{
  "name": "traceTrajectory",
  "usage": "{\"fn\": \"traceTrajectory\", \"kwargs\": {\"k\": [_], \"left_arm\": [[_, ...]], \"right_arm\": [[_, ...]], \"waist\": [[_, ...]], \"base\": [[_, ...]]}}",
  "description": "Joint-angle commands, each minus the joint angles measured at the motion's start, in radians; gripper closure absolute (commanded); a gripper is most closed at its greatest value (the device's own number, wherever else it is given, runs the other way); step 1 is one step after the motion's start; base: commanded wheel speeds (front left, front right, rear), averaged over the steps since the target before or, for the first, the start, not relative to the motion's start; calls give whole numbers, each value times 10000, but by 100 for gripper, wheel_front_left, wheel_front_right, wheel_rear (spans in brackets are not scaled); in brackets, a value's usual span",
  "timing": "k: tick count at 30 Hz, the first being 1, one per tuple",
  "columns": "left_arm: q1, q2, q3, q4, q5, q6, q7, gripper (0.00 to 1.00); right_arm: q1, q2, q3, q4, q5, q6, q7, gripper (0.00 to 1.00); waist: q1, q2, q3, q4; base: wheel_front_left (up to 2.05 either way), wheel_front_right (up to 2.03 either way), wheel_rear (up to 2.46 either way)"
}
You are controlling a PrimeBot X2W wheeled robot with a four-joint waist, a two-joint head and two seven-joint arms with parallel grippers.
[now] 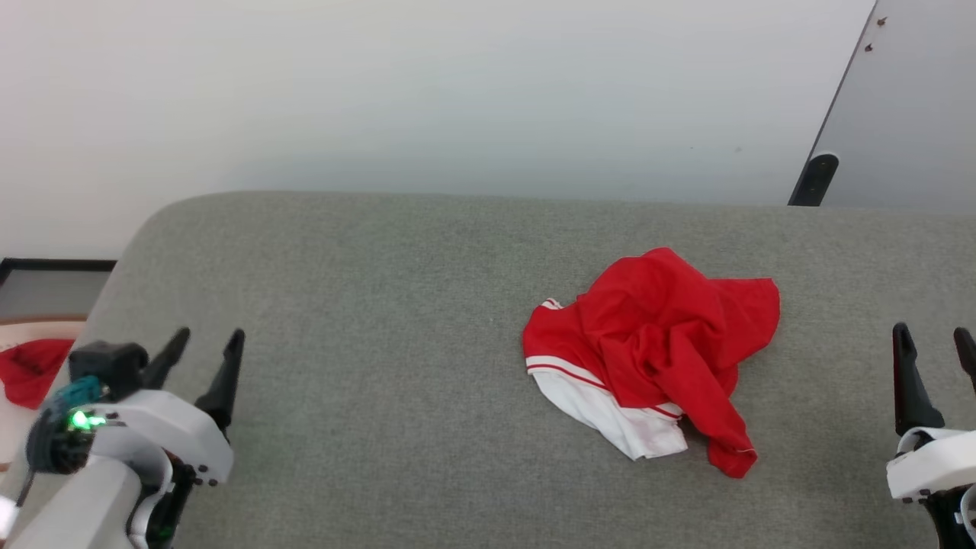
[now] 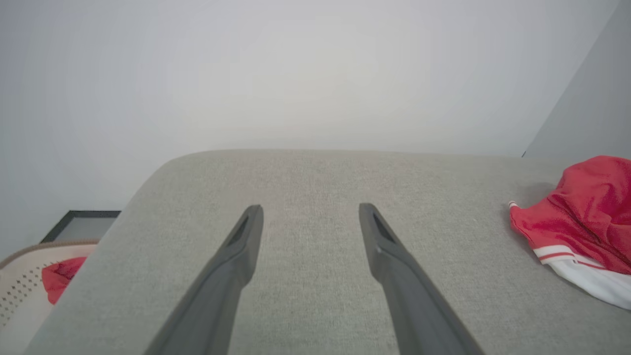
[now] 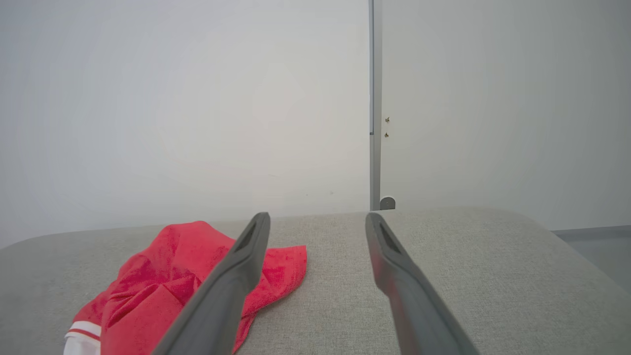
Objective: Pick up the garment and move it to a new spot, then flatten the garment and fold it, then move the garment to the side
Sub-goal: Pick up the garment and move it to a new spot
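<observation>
Clearly step one, pickup not begun: red jersey [image 1: 656, 335] lies crumpled on the grey cushioned surface [image 1: 343, 290], right of centre. The left gripper [image 1: 208, 339] and right gripper [image 1: 932, 334] are both spread wide, empty, well apart from it. Next, probably: right gripper reaches in and pinches a raised fold.

Grey fabric-covered worktop [image 1: 381, 381] standing before white wall [image 1: 381, 91]; pale perforated basket [image 2: 19, 291] sitting beside its left edge, holding red cloth [image 2: 59, 282].

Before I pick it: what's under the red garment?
The garment lies crumpled on the grey fabric surface. A white panel with red stripes pokes out beneath its red folds. Whatever else lies under the heap is covered.
</observation>
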Motion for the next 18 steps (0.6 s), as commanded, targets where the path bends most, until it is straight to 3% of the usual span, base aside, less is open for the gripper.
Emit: {"fn": "traceTrajectory", "kwargs": {"k": [1, 8, 18], "left_arm": [[271, 19, 399, -319, 438, 133, -39, 0], [1508, -45, 2057, -1801, 1931, 421, -40, 0], [2306, -435, 2931, -2052, 2621, 215, -39, 0]], "right_arm": [[-4, -2, -23, -179, -64, 38, 29, 0], [-132, -42, -14, -747, -16, 38, 245, 0], [71, 70, -116, -419, -96, 38, 139, 0]], "waist": [[0, 0, -41, -64], [0, 0, -54, -293], [0, 0, 11, -330]], "base": [[0, 0, 0], [0, 0, 0], [0, 0, 0]]}}
